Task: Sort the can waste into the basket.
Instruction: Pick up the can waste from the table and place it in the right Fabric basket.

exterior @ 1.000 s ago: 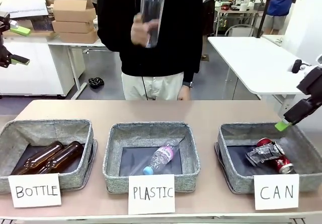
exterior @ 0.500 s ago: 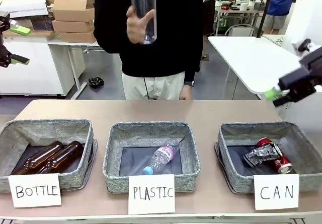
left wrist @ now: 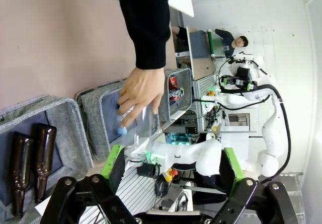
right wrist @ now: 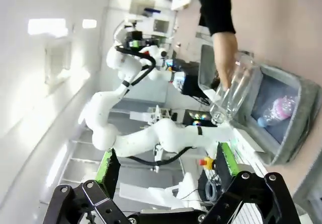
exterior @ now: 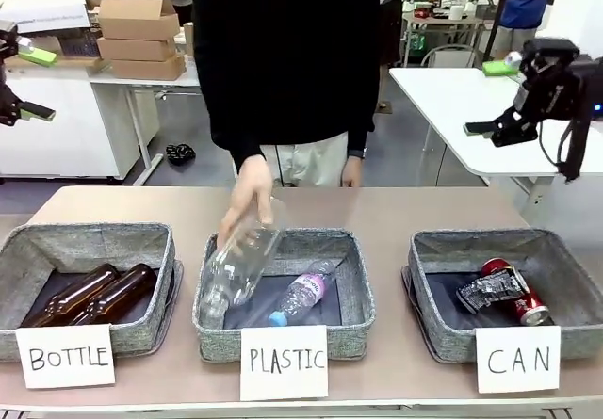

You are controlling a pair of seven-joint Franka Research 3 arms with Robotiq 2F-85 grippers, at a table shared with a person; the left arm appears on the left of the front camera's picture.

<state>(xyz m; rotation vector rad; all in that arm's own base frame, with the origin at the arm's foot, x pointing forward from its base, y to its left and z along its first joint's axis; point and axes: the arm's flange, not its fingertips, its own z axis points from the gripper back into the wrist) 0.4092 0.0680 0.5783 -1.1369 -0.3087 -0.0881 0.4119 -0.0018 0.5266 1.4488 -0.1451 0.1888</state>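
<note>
2 crushed cans (exterior: 499,291) lie inside the basket (exterior: 435,330); both arms' jaws spread wide, raised clear.

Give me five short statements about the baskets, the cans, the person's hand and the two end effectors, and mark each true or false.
1. The two cans lie inside the basket signed CAN. True.
2. The person's hand is lowering a clear bottle at the PLASTIC basket. True.
3. The right end effector is shut on a can. False: it is raised beside the table's right side, open and holding nothing.
4. The BOTTLE basket holds two brown bottles. True.
5. The left end effector hovers over the CAN basket. False: it is at the far left edge of the front view, open.
</note>
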